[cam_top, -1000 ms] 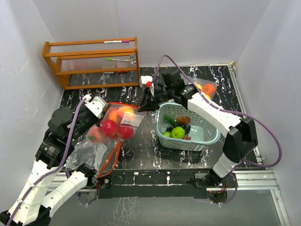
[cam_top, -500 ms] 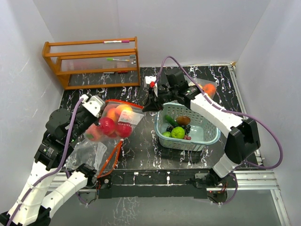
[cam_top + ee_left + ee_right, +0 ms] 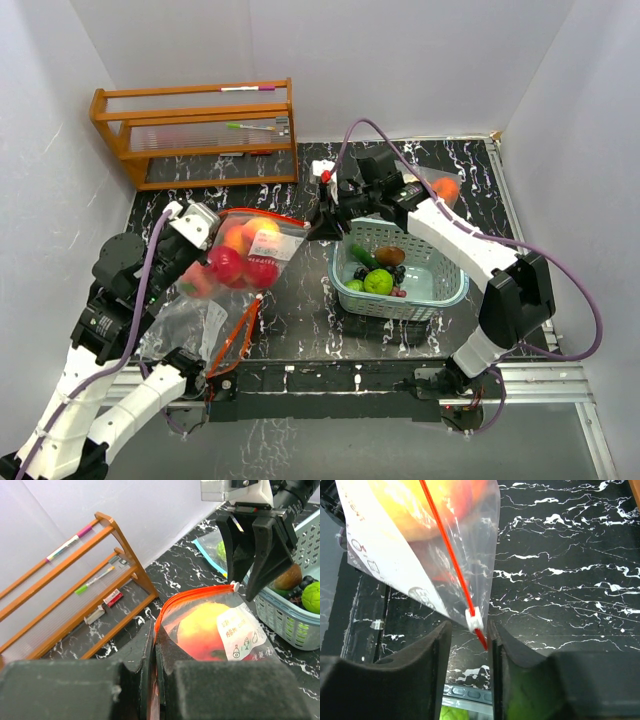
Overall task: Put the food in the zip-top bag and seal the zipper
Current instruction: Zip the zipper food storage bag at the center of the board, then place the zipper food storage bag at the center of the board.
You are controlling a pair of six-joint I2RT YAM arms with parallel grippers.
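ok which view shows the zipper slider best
Right wrist: the white slider sits close up between the right gripper's fingers, at the end of the bag's zipper. Left wrist shows it small; the top view barely shows it.

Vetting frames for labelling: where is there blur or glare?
Left wrist: its own claw fingers are blurred up close, the zip-top bag sharp. Right wrist: near fingers soft, the zipper slider crisp. Top external: even light, soft shadows.
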